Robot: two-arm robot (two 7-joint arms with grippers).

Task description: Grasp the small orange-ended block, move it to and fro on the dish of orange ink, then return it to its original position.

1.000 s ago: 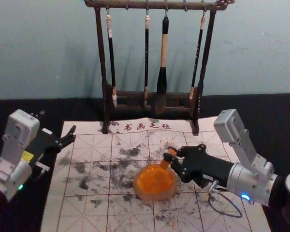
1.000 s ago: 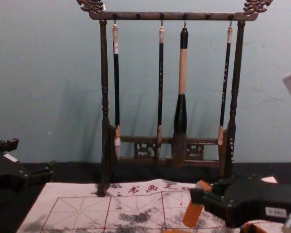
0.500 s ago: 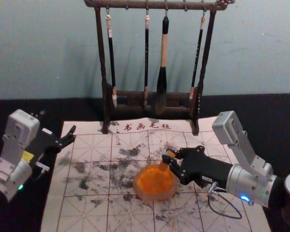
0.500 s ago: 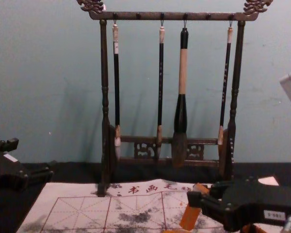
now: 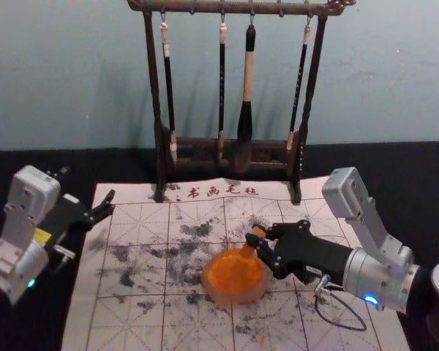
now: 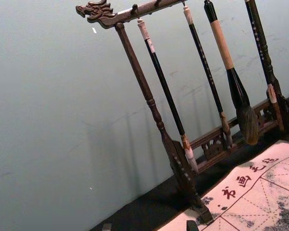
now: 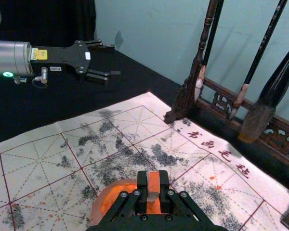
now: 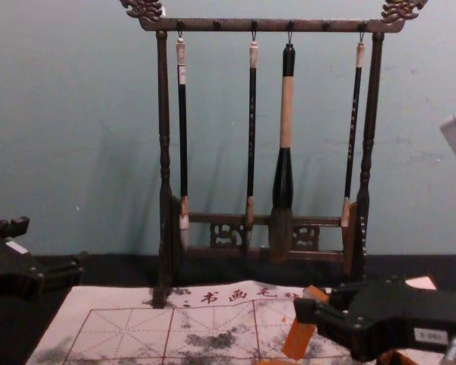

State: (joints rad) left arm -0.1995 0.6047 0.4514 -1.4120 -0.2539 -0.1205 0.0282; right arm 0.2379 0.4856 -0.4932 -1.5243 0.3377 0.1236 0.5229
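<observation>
While the right gripper (image 5: 257,235) reaches in pinching the block (image 8: 298,340), left gripper (image 5: 88,184) hangs spread over black surface (image 5: 395,161), plain wall (image 5: 395,73) behind.

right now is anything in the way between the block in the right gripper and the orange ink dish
Nothing visible. The block sits between the right gripper's jaws, its lower end at the dish; the brush rack stands behind, off that path.

The small, long rectangular block with orange faces (image 8: 298,340) is held tilted, top leaning right, its lower end at the far right part of the round, pale-rimmed dish (image 5: 236,297). Bright orange ink (image 5: 230,276) covers the dish's inside.
</observation>
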